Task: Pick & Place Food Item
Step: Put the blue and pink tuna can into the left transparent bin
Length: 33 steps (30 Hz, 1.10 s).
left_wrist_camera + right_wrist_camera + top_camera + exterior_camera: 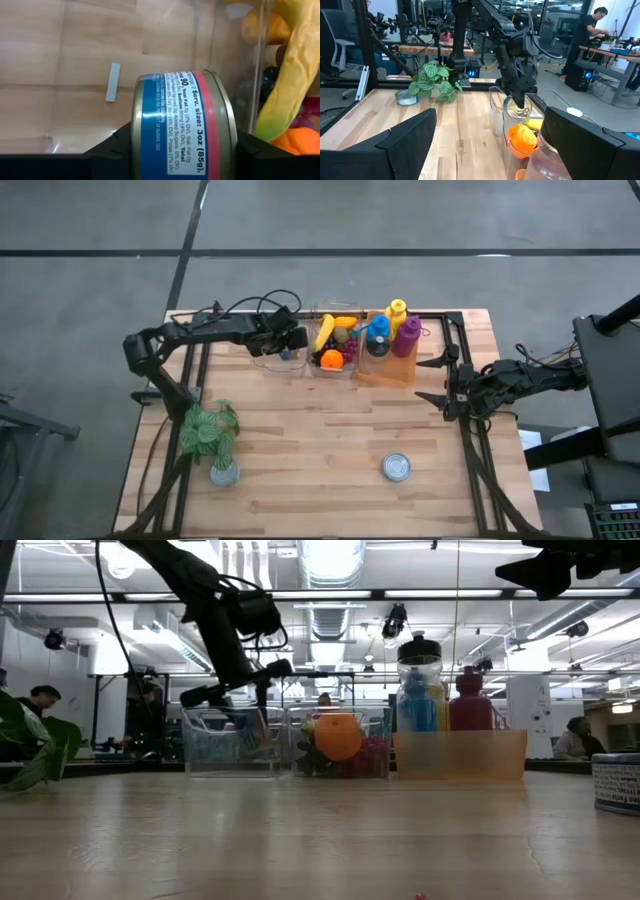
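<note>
My left gripper (287, 345) is shut on a round tin can (182, 127) with a blue and pink label. It holds the can in the mouth of the left clear bin (272, 360) at the table's far side. The right wrist view shows the can's round end (516, 104) just above that bin. The middle clear bin (335, 348) holds a banana (292, 75), an orange (338, 736) and dark grapes. My right gripper (432, 379) waits open at the table's right side, touching nothing. My left gripper pinches the can between its two fingers, one finger (114, 150) against one flat end and the other finger (252, 150) against the rimmed end (226, 125). The fingers slant steeply down from above. The can lies on its side, clear of the bin's floor.
An orange tray (398, 370) with blue, yellow and purple bottles stands right of the bins. A second tin can (397, 468) sits near the table's front right. A potted plant (212, 435) stands at the front left. People work at desks beyond the table.
</note>
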{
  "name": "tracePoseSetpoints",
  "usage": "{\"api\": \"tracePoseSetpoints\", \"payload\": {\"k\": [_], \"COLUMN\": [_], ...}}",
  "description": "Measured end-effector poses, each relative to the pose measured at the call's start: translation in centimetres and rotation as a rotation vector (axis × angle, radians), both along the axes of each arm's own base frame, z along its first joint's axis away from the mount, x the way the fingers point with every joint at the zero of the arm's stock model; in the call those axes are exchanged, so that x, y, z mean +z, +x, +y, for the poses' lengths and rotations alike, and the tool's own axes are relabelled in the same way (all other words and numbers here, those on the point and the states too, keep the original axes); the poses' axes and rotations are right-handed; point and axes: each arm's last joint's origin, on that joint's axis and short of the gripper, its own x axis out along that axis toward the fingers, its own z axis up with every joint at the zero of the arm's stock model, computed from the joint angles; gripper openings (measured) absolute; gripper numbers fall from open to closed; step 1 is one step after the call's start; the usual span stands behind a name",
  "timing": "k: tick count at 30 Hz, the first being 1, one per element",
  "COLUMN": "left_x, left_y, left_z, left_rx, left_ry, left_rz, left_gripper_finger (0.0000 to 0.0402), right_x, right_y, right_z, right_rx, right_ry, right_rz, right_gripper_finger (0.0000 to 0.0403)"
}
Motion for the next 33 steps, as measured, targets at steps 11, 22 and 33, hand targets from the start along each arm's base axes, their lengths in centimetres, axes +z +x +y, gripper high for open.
{"api": "tracePoseSetpoints", "payload": {"k": [11,22,33], "left_x": [-0.33,-0.54,-0.72], "left_y": [-0.29,-0.61,-0.86], "left_z": [-0.21,-0.41,-0.53], "left_rx": [-0.011,0.002,-0.002], "left_ry": [-0.054,-0.092,-0.124], "left_rz": [0.021,0.045,0.058], "left_gripper_finger": [0.0210,0.0206,0.0244], "right_x": [0.00,0.01,0.01], "right_y": [0.01,0.00,0.00], "right_z": [0.00,0.00,0.00], "right_rx": [0.000,0.000,0.000], "right_ry": [0.002,0.000,0.000], "right_rz": [0.000,0.000,0.000], "right_gripper_finger": [0.0371,0.0371,0.0371]}}
